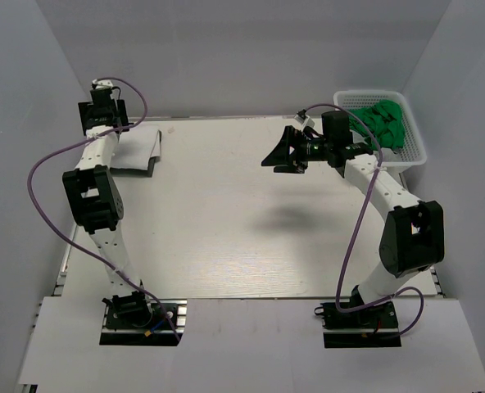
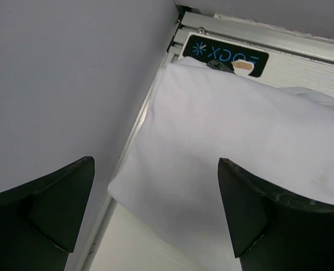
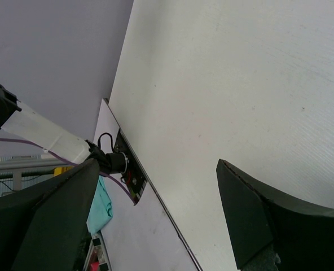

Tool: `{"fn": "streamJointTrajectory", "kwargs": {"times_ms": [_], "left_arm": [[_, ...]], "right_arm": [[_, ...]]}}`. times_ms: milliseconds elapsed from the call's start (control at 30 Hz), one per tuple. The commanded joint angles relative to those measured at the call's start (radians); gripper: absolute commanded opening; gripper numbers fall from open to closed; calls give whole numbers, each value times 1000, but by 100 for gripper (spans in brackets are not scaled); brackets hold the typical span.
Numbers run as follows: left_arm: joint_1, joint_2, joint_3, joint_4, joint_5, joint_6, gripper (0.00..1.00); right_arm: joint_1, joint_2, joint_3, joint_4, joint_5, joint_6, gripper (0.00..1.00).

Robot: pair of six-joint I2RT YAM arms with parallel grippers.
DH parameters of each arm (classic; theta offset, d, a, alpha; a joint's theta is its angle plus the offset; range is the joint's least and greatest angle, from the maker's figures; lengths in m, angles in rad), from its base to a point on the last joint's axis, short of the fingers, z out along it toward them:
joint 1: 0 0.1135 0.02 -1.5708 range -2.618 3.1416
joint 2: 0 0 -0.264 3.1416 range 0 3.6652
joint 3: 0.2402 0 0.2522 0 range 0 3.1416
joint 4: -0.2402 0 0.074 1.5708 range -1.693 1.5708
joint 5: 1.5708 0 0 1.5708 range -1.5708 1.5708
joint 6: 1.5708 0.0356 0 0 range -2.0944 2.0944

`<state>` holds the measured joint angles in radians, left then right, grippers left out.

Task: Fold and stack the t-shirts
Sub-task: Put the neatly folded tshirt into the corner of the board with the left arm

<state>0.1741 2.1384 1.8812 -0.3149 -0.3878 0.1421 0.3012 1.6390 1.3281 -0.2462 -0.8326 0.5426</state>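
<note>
White t-shirt (image 2: 223, 141) lies folded flat (soft, smooth).

The worktop (image 1: 226, 229) is a pale, whitish board with a fine wood grain. Three plain walls close it in: a back wall (image 1: 242, 57), a left wall (image 1: 13, 164) and a right wall (image 1: 472, 147), all light grey with a faint violet tone. Along the near edge lies a smooth white panel (image 1: 251, 344). The light is soft and even, and only one blurred shadow (image 1: 287, 217) falls on the worktop. In the left wrist view a metal rail (image 2: 257, 34) borders the worktop, with a black label (image 2: 226, 53) just beside it.
</note>
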Motion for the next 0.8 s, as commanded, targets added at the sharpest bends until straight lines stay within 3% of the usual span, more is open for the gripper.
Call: {"fn": "streamJointTrajectory", "kwargs": {"times_ms": [0, 233, 333, 400, 467, 533, 600, 767], "left_arm": [[-2, -52, 25, -68, 33, -59, 100], [-31, -122, 85, -311, 206, -255, 100], [-57, -295, -112, -250, 398, -370, 100], [-90, -406, -329, -175, 414, -448, 100], [-149, -533, -445, -106, 453, -495, 100], [-214, -587, -551, -127, 451, -504, 100], [-336, -662, -632, -191, 354, -560, 100], [-536, -840, -761, -248, 259, -621, 100]], "right_arm": [[1, 1, 23, -1, -2, -12, 90], [-1, -14, 17, -28, 24, -42, 90], [-4, -54, -6, -71, 166, -87, 90], [-4, -125, -69, -94, 280, -112, 90], [-5, -186, -171, -91, 378, -112, 90], [-7, -257, -242, -90, 421, -119, 90], [-4, -353, -347, -87, 536, -121, 90], [-7, -565, -522, -68, 670, -104, 90]]}}
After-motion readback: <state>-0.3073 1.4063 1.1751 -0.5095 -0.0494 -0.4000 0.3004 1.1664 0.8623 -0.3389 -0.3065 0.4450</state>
